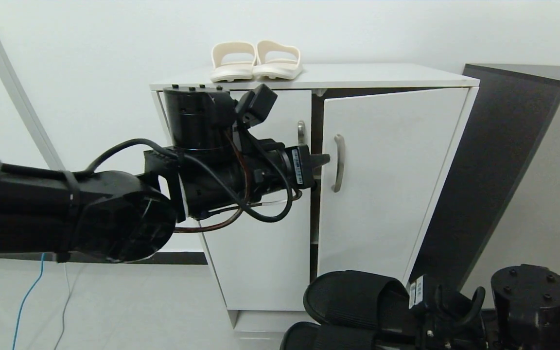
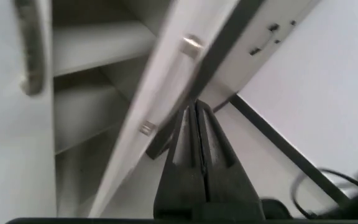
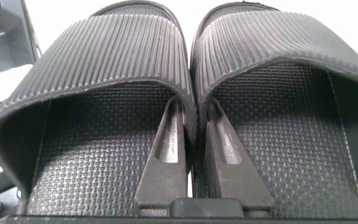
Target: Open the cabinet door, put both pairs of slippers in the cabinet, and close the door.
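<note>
head view: left claw [image 1: 326, 159] closed, empty, at door [image 1: 382, 194] edge; right claw [image 3: 194, 107] clamps black slippers [image 3: 117, 62].

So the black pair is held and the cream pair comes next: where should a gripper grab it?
On the cream slippers, probably pinch the two adjoining strap sides together, coming from the front: they sit side by side, touching, strap openings facing the robot, as the right gripper holds the black slippers.
</note>
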`<state>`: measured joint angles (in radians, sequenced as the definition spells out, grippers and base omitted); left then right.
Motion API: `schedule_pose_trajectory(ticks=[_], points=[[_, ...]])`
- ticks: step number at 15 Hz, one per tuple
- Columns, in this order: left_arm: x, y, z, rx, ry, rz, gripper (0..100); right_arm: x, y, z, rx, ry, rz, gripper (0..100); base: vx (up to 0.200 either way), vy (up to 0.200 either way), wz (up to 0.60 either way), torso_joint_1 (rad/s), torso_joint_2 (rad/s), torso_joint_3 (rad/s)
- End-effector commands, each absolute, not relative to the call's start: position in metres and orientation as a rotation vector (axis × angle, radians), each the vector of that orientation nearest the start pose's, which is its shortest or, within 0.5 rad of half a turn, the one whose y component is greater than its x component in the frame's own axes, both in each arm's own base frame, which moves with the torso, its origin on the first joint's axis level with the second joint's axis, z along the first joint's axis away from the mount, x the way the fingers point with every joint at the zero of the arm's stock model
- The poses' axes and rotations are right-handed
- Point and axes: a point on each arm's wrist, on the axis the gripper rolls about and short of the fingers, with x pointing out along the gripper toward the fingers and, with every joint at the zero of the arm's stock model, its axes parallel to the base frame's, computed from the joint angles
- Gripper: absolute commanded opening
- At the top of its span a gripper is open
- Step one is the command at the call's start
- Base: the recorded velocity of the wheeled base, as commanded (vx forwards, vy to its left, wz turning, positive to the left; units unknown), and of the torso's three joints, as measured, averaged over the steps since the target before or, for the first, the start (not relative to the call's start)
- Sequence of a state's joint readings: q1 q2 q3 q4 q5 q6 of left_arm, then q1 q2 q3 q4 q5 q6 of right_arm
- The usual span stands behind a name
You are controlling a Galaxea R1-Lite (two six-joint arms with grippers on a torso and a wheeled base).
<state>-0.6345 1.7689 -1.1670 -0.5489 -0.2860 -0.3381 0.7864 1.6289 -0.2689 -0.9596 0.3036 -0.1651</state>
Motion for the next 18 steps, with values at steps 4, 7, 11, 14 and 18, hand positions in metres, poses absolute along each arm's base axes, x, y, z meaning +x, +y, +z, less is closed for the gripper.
schedule_pose_trajectory(ticks=[4, 7, 11, 14, 18], points=[[0.283, -0.189, 0.263, -0.345, 0.169, -0.852, 0, 0.150, 0.161, 0.104, -0.259, 0.316, 1.115, 0, 0.000, 0.000, 0.00, 0.000, 0.00, 0.000], [0.309, -0.189, 0.252, -0.391, 0.128, -0.866, 0, 0.149, 0.162, 0.104, -0.264, 0.314, 1.119, 0, 0.000, 0.000, 0.00, 0.000, 0.00, 0.000], [0.334, -0.203, 0.248, -0.443, 0.142, -0.870, 0, 0.147, 0.163, 0.104, -0.267, 0.314, 1.130, 0, 0.000, 0.000, 0.00, 0.000, 0.00, 0.000], [0.344, -0.215, 0.244, -0.443, 0.147, -0.883, 0, 0.145, 0.163, 0.100, -0.274, 0.328, 1.136, 0, 0.000, 0.000, 0.00, 0.000, 0.00, 0.000], [0.340, -0.222, 0.242, -0.437, 0.156, -0.898, 0, 0.145, 0.163, 0.099, -0.292, 0.322, 1.141, 0, -0.100, 0.000, 0.00, 0.002, 0.00, 0.001]])
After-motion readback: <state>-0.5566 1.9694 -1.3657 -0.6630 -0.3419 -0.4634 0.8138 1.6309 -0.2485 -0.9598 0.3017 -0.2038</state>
